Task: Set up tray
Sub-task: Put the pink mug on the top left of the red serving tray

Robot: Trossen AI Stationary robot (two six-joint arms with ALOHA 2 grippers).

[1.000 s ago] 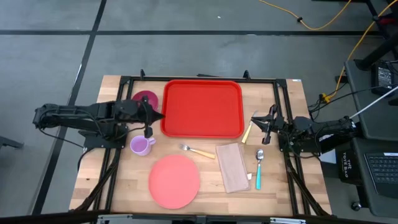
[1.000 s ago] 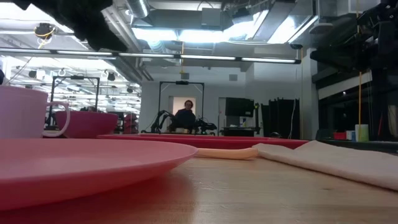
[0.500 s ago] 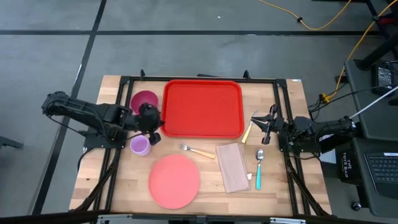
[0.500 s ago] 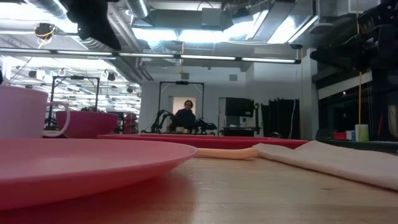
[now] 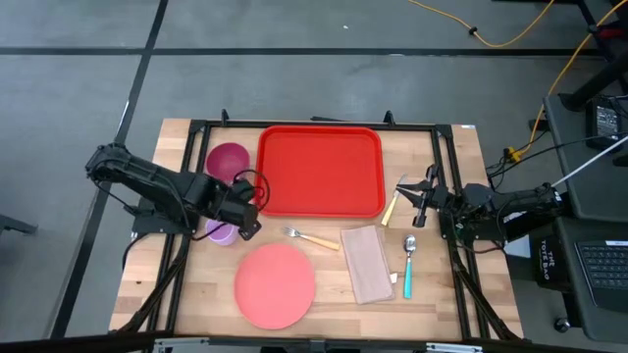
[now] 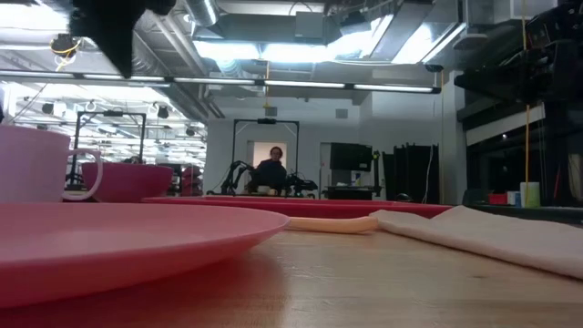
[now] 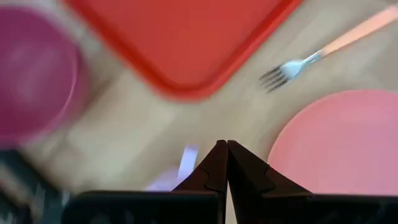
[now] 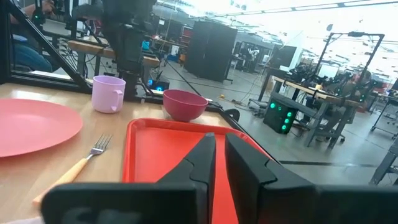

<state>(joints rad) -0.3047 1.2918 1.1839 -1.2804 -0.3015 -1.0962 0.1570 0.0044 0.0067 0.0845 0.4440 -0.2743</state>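
Tray [image 5: 319, 169] flat at far centre of table, bare inside; nothing loaded, so setup judged barely started. Left gripper [image 5: 247, 222] just off tray's near-left corner, fingers pressed together on nothing, hovering beside lilac mug [image 5: 220, 231], with magenta bowl [image 5: 229, 158] just beyond. Pink plate [image 5: 275, 284] and fork [image 5: 310, 237] nearer the front, apart from the gripper. Right gripper [image 5: 419, 197] parked off tray's right edge, fingers nearly closed, empty, by knife [image 5: 393, 205]; spoon [image 5: 409, 263] and napkin [image 5: 366, 263] close by. All items left to place.
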